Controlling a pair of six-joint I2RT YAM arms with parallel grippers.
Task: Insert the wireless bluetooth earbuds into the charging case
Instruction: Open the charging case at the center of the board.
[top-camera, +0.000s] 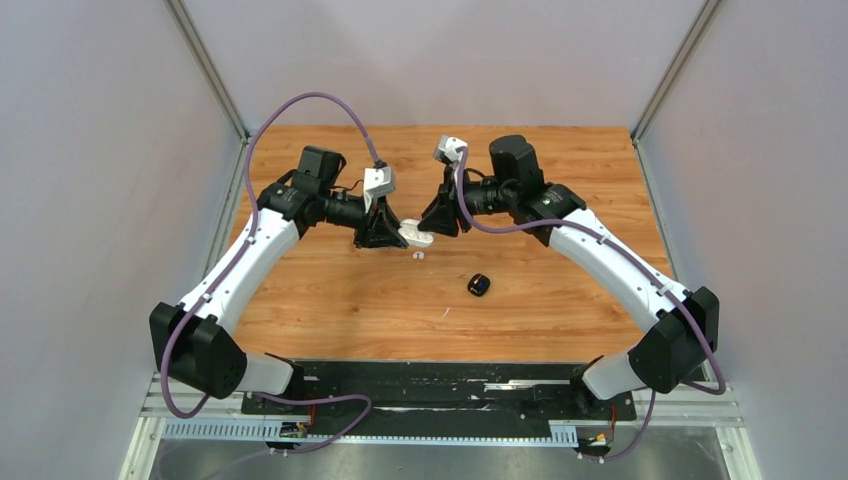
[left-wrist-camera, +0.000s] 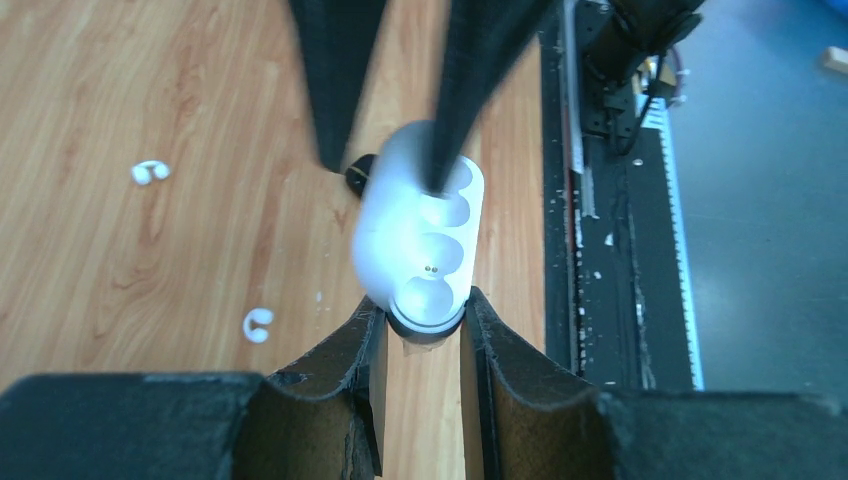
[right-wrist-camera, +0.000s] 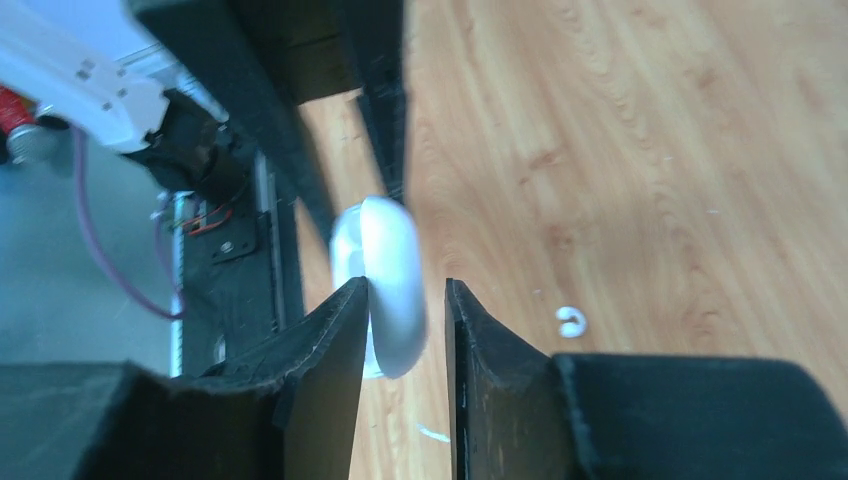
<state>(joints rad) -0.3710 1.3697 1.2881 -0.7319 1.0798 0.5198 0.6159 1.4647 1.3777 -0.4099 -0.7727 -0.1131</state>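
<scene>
The light-brown wooden table (top-camera: 560, 180) is spanned by both arms, which meet above its middle. Between them a white pebble-shaped plastic charging case (left-wrist-camera: 420, 240) is held off the surface, lid open, with its moulded recesses facing the left wrist camera and apparently empty. The near end of this case is clamped firmly by the left gripper (left-wrist-camera: 422, 302), both pads pressed against its flanks. The opposite end is straddled by the right gripper (right-wrist-camera: 405, 287), which stands partly open: one pad lies against the case and a gap shows at the other, so no hold is made there yet. A small black pebble-shaped case (top-camera: 479, 285) lies on the wood, well apart towards the right arm. A white hook-shaped earbud (left-wrist-camera: 257, 325) lies on the table just below the held case, and a second white earbud (left-wrist-camera: 150, 172) lies farther off.

The step in hand is judged to be a second grip on the case, to steady or turn it before an earbud is fetched. For this to go well, the right jaws should be centred so that both pads meet the flanks together; a one-sided push could twist the case in the left grip. The left clamp should not be loosened until the right is seated. The hinge and lid should be avoided, and the recesses kept upward and unobstructed.
</scene>
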